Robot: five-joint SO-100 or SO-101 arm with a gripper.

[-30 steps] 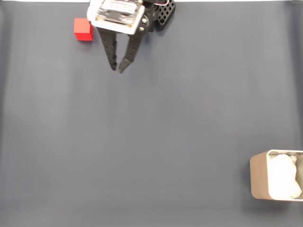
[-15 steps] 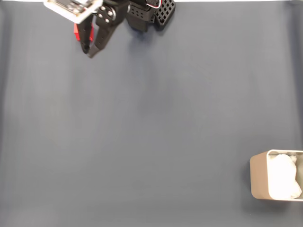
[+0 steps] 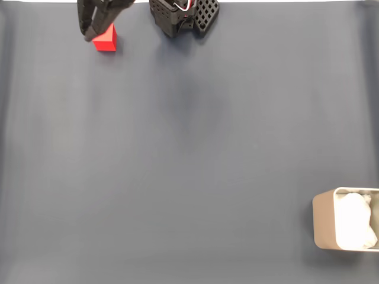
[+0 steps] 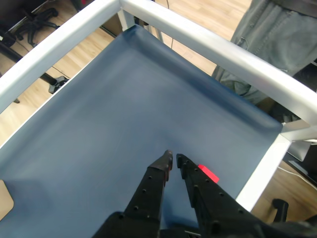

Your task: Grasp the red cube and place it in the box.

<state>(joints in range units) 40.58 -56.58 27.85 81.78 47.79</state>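
Observation:
The red cube (image 3: 106, 41) sits on the dark blue-grey mat near the top left corner in the fixed view. My gripper (image 3: 90, 36) reaches in from the top edge, its black fingertips just left of the cube and one finger overlapping the cube's upper left corner. In the wrist view my gripper (image 4: 174, 158) has its jaws almost touching with nothing between them, and a sliver of the red cube (image 4: 208, 174) peeks out right of the right finger. The beige box (image 3: 323, 223) stands at the bottom right with white material inside.
The arm's black base (image 3: 185, 16) stands at the top middle. White frame rails (image 4: 208, 42) border the mat (image 4: 124, 109). A person in grey trousers (image 4: 277, 39) stands beyond the far rail. A corner of the box (image 4: 4, 199) shows at the lower left.
The arm has swung left and back toward the top edge. The fingertips went from the mat right of the cube to the cube's left side. The cube and box stayed put.

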